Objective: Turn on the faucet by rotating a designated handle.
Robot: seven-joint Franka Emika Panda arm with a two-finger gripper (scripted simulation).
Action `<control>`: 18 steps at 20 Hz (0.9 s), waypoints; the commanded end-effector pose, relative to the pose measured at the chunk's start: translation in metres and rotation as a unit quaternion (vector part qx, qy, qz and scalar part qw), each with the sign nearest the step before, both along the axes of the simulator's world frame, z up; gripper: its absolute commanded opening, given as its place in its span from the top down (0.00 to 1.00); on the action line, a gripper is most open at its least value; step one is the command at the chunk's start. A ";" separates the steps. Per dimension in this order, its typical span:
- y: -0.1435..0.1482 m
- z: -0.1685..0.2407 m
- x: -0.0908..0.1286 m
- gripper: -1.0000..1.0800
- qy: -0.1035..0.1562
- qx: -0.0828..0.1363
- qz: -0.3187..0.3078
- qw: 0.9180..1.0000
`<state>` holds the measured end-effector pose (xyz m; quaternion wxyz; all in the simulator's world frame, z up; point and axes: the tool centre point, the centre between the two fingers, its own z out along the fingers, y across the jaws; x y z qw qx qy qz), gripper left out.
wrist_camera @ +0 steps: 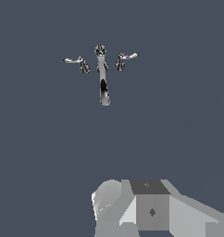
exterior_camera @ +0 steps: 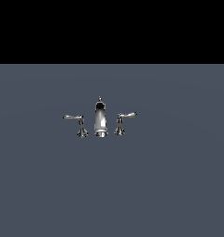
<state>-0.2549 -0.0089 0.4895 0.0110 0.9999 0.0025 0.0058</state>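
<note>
Faucet (exterior_camera: 100,119) sits mid-counter (exterior_camera: 178,185), small & shiny chrome: tall curved spout (exterior_camera: 100,121) w/ a finial on top, one lever handle each side. Target handle (exterior_camera: 123,121) is on the exterior view's right of the spout, on a flared post, lever pointing right & tilted slightly up. The other handle (exterior_camera: 77,123) mirrors it, lever level, pointing left. From my wrist cam all three show well apart from my body (wrist_camera: 151,210). My jaws: can't tell if open or closed.
</note>
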 end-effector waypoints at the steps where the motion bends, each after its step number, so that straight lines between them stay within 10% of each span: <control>1: 0.000 0.000 0.000 1.00 0.000 0.000 0.000 1.000; 18: 0.020 -0.048 0.038 1.00 0.000 0.002 -0.086 0.996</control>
